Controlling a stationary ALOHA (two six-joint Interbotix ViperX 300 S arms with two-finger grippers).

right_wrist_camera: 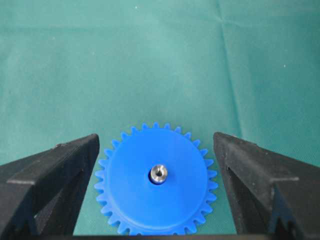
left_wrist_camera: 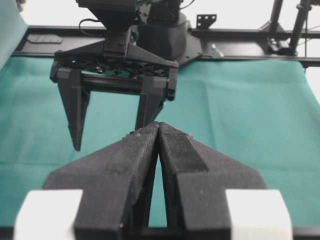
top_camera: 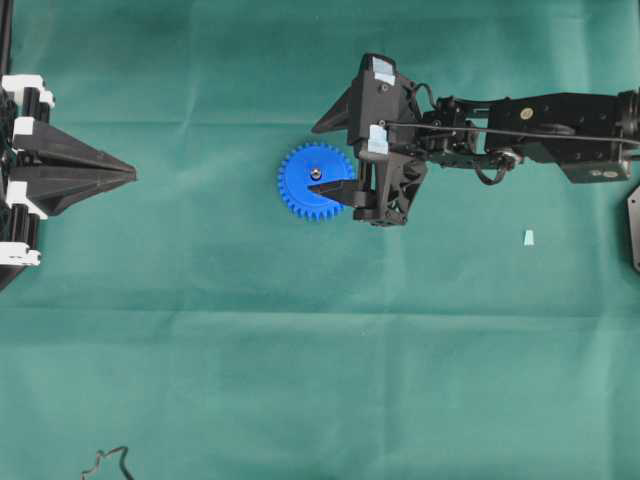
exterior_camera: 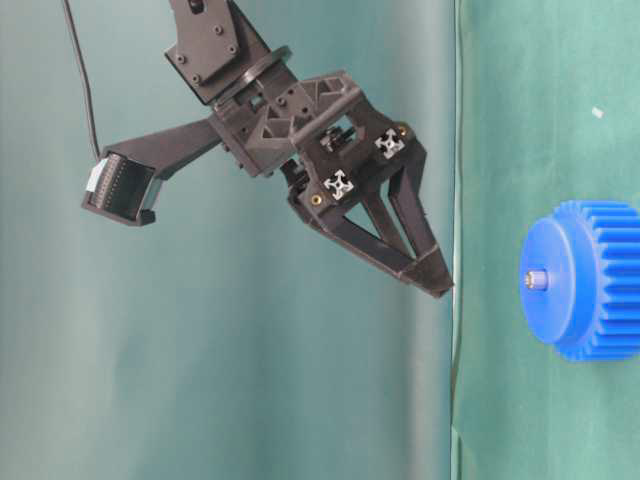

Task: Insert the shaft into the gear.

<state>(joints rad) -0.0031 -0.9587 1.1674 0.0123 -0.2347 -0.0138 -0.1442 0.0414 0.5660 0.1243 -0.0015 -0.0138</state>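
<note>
Blue gear (right_wrist_camera: 156, 181) flat on the green desk (top_camera: 250, 350), steel shaft (right_wrist_camera: 159, 173) seated upright in its hub. My right claw (right_wrist_camera: 156, 190) hangs above, jaws spread wide, holding nothing; left claw (left_wrist_camera: 159, 131) pressed shut, empty. I judge the shaft stiff, slick, light: pinch its sides. The gear is rigid plastic: take it by the toothed rim.

Green cloth (top_camera: 300, 380): broad open room across the near half and the middle between the two arms. Obstacles: gear (top_camera: 312, 181) lying flat with shaft (top_camera: 315, 174) upright in its centre hole; right gripper (top_camera: 338, 155) raised above it, jaws spread wide either side, touching neither; small pale piece (top_camera: 528, 237) lying well apart. Left gripper (top_camera: 132, 176), fingers pressed together, parked at the left edge, clear of the gear.
</note>
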